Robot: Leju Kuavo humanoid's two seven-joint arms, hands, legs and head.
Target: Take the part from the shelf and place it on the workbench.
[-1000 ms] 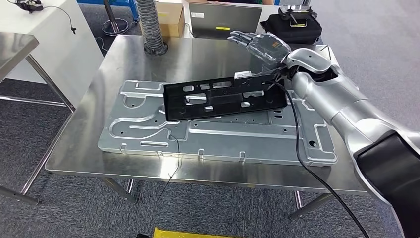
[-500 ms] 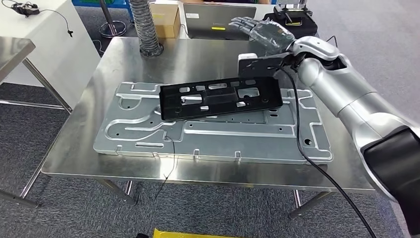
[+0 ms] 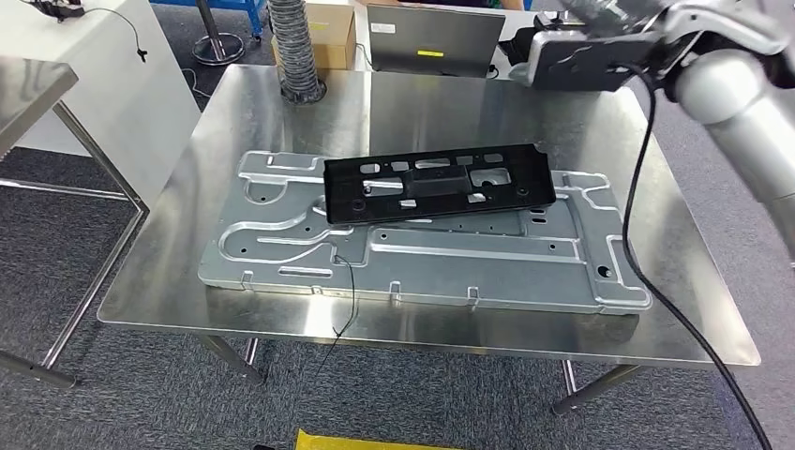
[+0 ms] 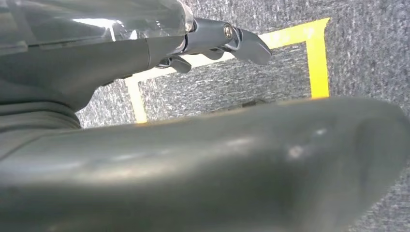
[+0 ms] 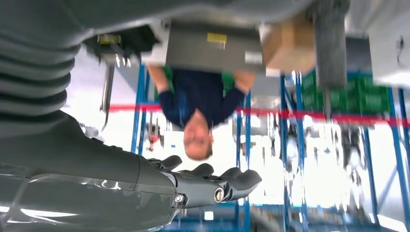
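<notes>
The flat black perforated plastic part [image 3: 437, 182] lies on the steel surface [image 3: 422, 103] (placement apparently done); right hand [image 5: 212, 186] empty, fingers extended.

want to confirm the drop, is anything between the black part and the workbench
Yes: the black part lies on a large grey metal panel, which covers the workbench beneath it. The right hand holds nothing.

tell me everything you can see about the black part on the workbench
The black part is a long, flat rectangular frame, plastic by the look of it, pierced with cutouts of several shapes. It lies flat on the back half of the embossed grey metal panel, which rests on the steel workbench. Nothing holds it; a thin black cable runs forward from the grey panel in front of it.
</notes>
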